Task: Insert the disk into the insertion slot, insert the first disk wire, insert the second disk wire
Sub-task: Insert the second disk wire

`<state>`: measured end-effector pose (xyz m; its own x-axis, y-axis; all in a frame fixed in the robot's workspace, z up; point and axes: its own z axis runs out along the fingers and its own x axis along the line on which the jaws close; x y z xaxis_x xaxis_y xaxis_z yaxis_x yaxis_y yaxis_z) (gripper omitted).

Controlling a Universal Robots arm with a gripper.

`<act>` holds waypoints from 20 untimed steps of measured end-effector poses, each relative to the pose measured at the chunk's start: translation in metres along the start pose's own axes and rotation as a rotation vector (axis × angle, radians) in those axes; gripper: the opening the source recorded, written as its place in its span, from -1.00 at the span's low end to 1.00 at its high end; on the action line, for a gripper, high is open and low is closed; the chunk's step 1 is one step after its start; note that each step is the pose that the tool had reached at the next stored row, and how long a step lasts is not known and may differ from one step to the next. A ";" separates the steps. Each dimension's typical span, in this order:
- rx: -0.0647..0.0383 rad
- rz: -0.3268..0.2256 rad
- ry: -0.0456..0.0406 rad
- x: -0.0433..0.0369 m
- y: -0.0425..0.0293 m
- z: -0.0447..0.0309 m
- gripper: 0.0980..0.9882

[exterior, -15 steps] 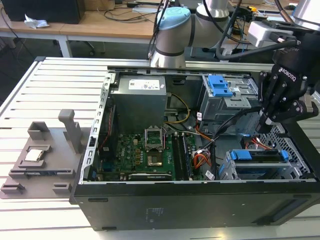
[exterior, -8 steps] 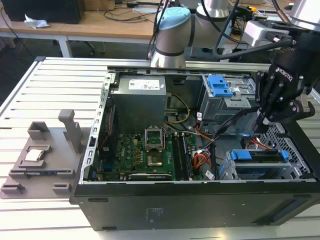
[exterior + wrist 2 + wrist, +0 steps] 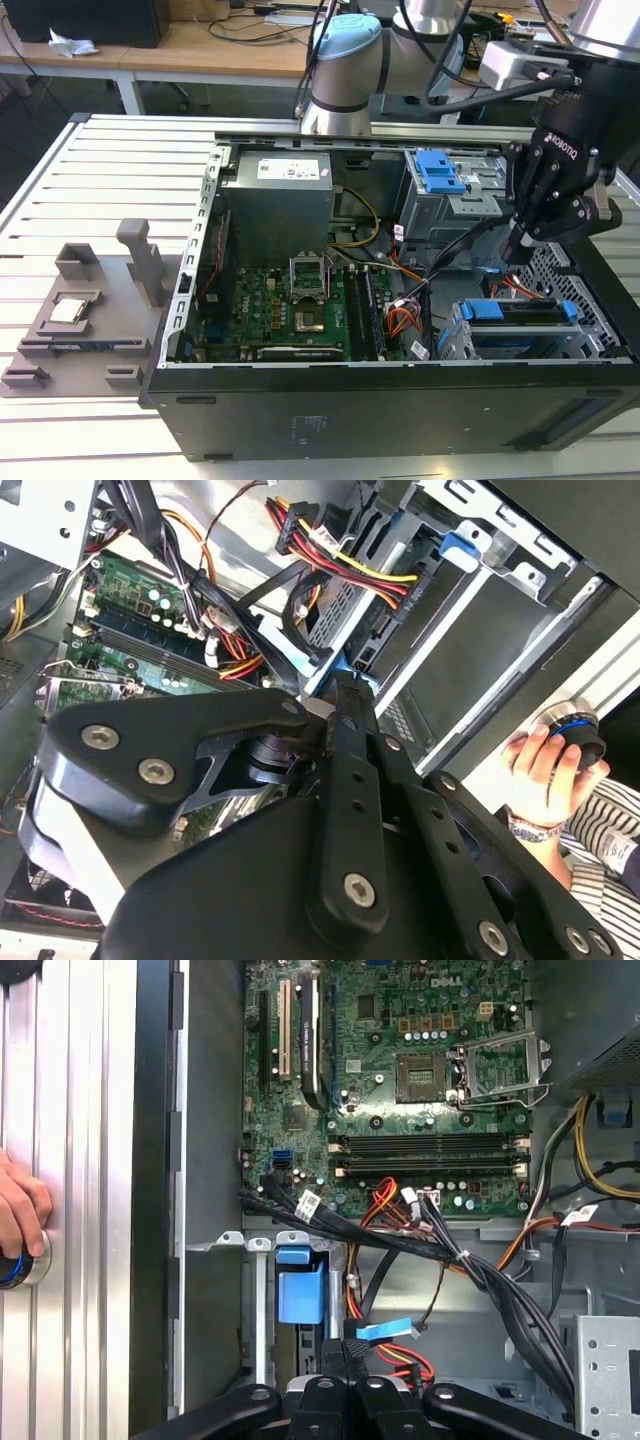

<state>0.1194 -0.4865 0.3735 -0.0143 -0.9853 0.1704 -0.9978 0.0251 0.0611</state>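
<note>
Status: we find the disk (image 3: pixel 487 310), in its blue frame, seated in the insertion slot (image 3: pixel 505 346), the grey cage at the case corner on the exterior view's right. The pincer (image 3: pixel 513 252) hangs just above that cage, near a bundle of black wires (image 3: pixel 480 1270). In the first wrist view its fingers (image 3: pixel 330 1365) lie drawn together, narrow; we cannot tell whether they pinch anything. A person's hand (image 3: pixel 18 1215) rests on a round button (image 3: pixel 27 1265) on the worktop (image 3: pixel 120 170).

The disk (image 3: pixel 487 310) has a bright blue frame, the insertion slot (image 3: pixel 505 347) is grey, the motherboard (image 3: pixel 290 310) green, the wires (image 3: pixel 350 565) red, yellow and orange, the sleeve (image 3: pixel 598 828) dark-and-white striped.
</note>
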 end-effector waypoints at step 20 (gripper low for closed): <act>0.000 0.000 0.0012 -0.0059 0.0145 0.0083 -0.98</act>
<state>0.1045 -0.4818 0.3652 -0.0144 -0.9851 0.1716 -0.9978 0.0252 0.0610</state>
